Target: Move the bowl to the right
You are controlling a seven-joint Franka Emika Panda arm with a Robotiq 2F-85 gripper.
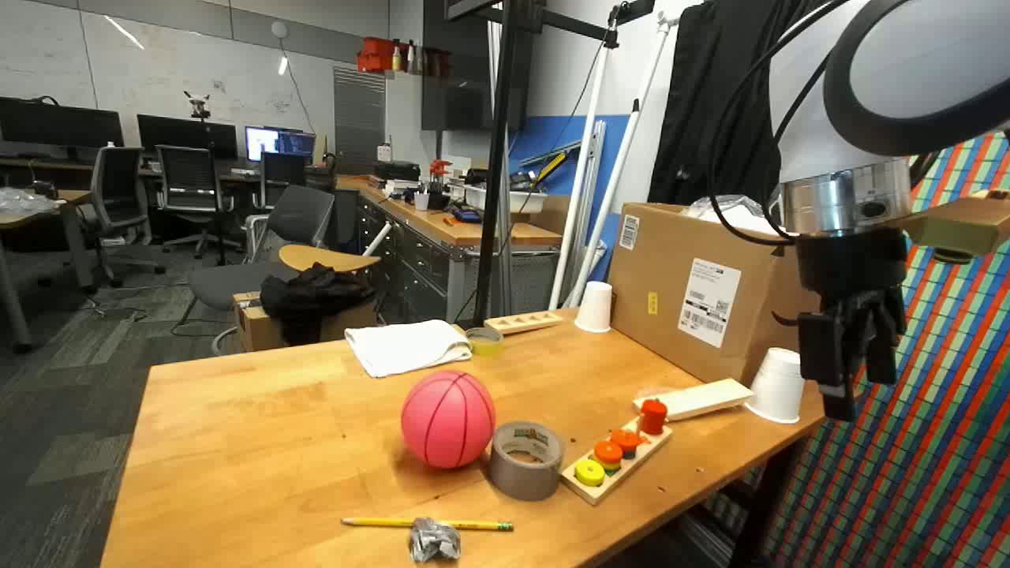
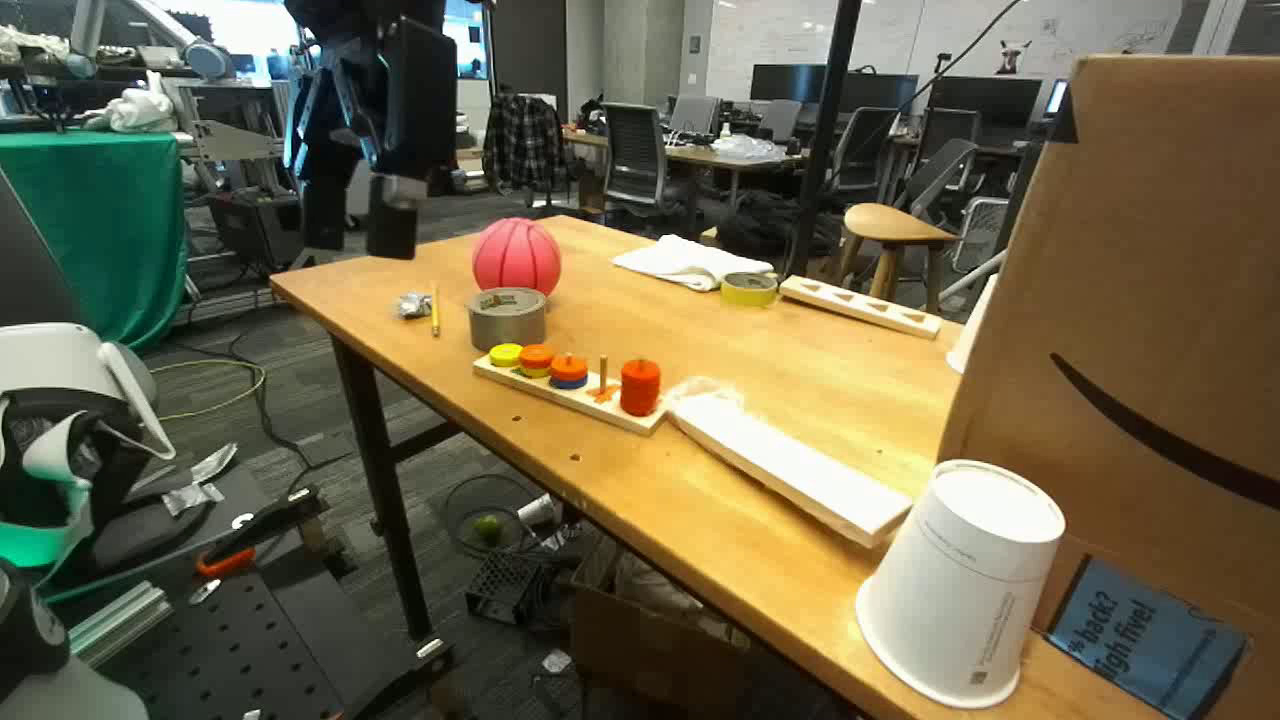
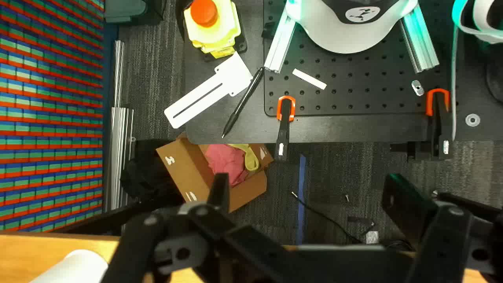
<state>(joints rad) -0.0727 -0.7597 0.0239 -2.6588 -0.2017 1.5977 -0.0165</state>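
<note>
The ball (image 1: 448, 420) is a pinkish-red, ball-like thing with thin dark curved lines. It sits on the wooden table, beside a grey tape roll (image 1: 527, 481), in an exterior view. It also shows behind the tape roll in an exterior view (image 2: 517, 258). It does not show in the wrist view. My gripper (image 1: 860, 388) hangs in the air beyond the table's edge, well apart from the ball. In the wrist view its fingers (image 3: 306, 188) are spread wide with nothing between them, above the floor. It also shows in an exterior view (image 2: 357, 245).
A peg toy (image 1: 627, 465) with coloured rings, a pale board (image 1: 702, 398) and white cups (image 1: 777, 386) line one table side. A large cardboard box (image 1: 671, 284) stands behind. A pencil (image 1: 387, 522), crumpled foil (image 1: 434, 541), white towel (image 1: 406, 345) and yellow-green tape (image 1: 484, 343) lie around.
</note>
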